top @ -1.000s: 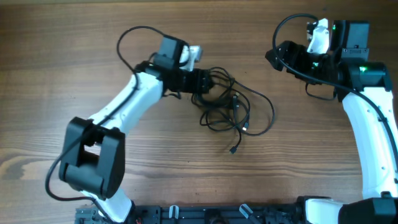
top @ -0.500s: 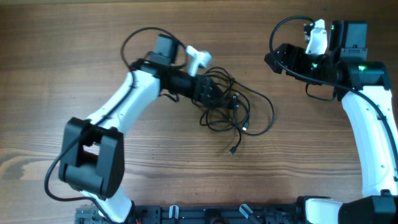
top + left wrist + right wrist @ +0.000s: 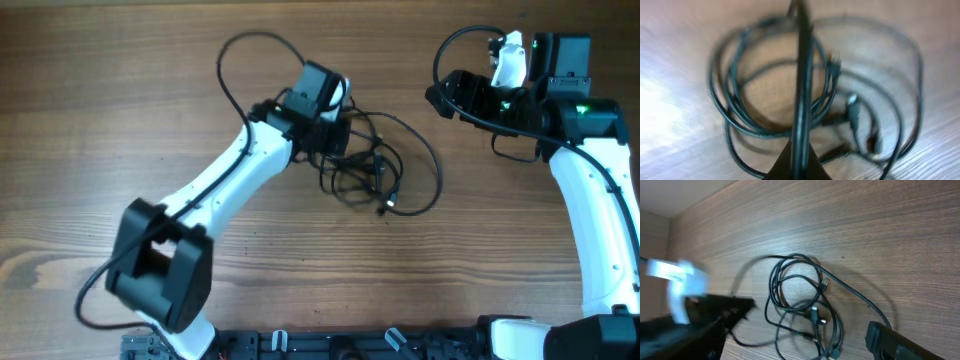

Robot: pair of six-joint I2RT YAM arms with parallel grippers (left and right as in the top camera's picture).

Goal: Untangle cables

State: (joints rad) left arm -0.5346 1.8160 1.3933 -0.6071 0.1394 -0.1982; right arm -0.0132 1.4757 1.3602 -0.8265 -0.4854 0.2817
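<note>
One knot of thin black cables (image 3: 375, 170) lying flat on the wooden worktop (image 3: 90, 110), roughly midway between the left and right edges and nearer the far edge than the near one. Longest from left to right, with a wide loose loop bulging toward the right edge and a small plug (image 3: 386, 208) poking out toward the near edge.

Left part of the knot hidden in the overhead view beneath the left claw (image 3: 336, 140), set directly over it. In the blurred left wrist view, fingers (image 3: 796, 162) closed to a point and pinching one dark strand that runs straight away from them across the coils.

Right claw (image 3: 437, 93) well apart from the knot, toward the far right corner, spread wide and holding nothing.

Black lead (image 3: 221, 65) of the left arm arching above the worktop on the far-left side of the knot.
</note>
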